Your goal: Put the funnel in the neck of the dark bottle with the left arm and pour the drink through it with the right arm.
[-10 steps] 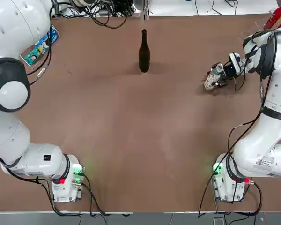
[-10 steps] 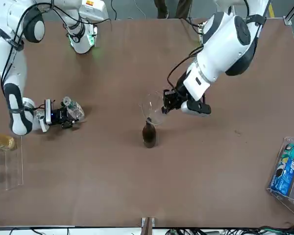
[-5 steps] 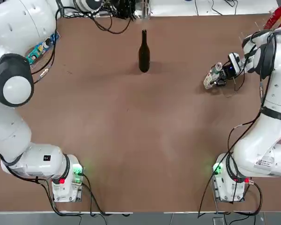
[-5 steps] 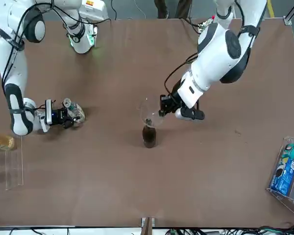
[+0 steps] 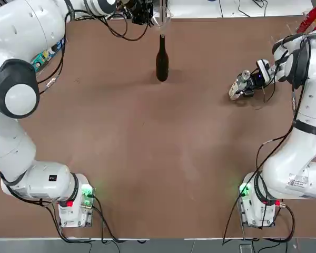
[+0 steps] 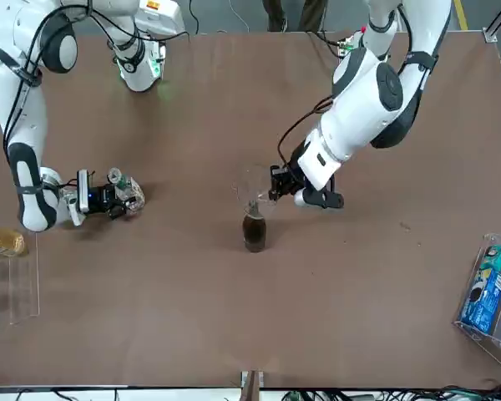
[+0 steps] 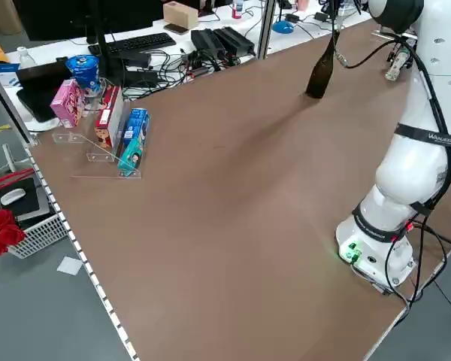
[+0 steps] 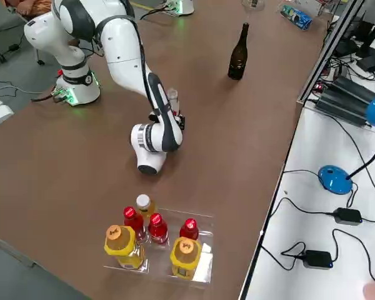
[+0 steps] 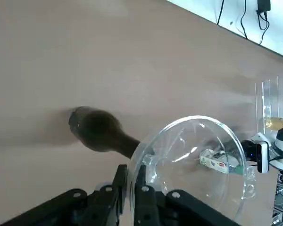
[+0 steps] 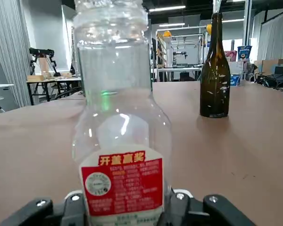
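Observation:
The dark bottle (image 5: 161, 60) stands upright at the far middle of the table, but near the centre in the front view (image 6: 253, 232). The clear funnel (image 6: 254, 187) hangs just over its neck, with my left gripper (image 6: 275, 182) shut on the funnel's rim. Whether the spout is inside the mouth I cannot tell. In the left wrist view the funnel (image 9: 193, 160) partly covers the bottle (image 9: 96, 129). The drink (image 10: 120, 141), a small clear plastic bottle with no cap on, is held above the table at the right (image 5: 239, 86). My right gripper (image 5: 246, 84) is shut on its lower body.
A clear tray (image 8: 203, 262) of red and yellow bottles sits on the right edge. Snack boxes in a clear holder (image 7: 105, 124) stand on the left edge. Cables (image 5: 113, 13) run along the far edge. Bare brown table lies between the arms' bases.
My left arm has carried the funnel sideways and down, closer over the dark bottle's neck. The right gripper still holds the drink, which has shifted slightly with it.

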Available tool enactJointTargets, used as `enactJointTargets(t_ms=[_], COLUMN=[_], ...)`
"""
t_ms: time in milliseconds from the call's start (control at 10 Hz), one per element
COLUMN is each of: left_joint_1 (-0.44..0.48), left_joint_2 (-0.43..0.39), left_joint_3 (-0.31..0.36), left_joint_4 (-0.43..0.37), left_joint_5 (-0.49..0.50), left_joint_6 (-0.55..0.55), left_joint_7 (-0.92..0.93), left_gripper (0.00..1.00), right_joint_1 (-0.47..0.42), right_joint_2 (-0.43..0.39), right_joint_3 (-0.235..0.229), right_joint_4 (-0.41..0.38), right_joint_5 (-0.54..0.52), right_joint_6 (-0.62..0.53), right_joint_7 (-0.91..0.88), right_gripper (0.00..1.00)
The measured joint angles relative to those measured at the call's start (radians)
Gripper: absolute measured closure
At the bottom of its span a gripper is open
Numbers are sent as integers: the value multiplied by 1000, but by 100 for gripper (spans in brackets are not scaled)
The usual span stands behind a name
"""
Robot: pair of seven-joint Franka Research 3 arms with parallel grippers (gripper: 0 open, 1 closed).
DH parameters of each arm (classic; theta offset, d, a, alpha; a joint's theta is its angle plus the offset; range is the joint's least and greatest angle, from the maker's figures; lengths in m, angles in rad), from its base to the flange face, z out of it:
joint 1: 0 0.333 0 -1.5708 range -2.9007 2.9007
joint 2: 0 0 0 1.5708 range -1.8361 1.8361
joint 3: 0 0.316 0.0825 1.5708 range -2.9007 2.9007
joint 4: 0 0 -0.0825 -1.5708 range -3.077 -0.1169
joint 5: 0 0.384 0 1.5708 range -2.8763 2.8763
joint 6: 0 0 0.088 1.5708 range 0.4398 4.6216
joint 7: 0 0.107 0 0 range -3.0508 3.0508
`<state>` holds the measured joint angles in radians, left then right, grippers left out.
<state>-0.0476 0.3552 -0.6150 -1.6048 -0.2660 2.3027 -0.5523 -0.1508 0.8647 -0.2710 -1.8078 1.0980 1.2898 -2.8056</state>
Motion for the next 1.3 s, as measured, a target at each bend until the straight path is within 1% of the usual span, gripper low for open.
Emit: enactJointTargets(t_ms=[300, 500, 700, 1000, 1100, 1300], left_joint_1=[0, 0, 1, 0, 0, 0], left_joint_2=[0, 0, 1, 6, 6, 6], left_joint_3=[-2, -2, -2, -4, -4, -5], left_joint_4=[0, 0, -4, -6, -6, -6], left_joint_5=[10, 13, 46, 55, 64, 112], left_joint_6=[2, 3, 4, 6, 7, 7], left_joint_7=[0, 0, -1, -1, 0, -13], left_gripper=[89, 89, 89, 89, 87, 59], right_joint_1=[0, 0, 0, 0, 0, 1], right_joint_2=[0, 0, 0, 0, -1, -6], right_joint_3=[-1, -6, -11, -30, -34, -45], right_joint_4=[0, 0, 1, 5, 6, 7], right_joint_5=[0, 0, 0, 0, 0, 0], right_joint_6=[0, -1, -3, -10, -15, -37], right_joint_7=[0, 3, 10, 27, 31, 42], right_gripper=[52, 55, 57, 57, 57, 57])
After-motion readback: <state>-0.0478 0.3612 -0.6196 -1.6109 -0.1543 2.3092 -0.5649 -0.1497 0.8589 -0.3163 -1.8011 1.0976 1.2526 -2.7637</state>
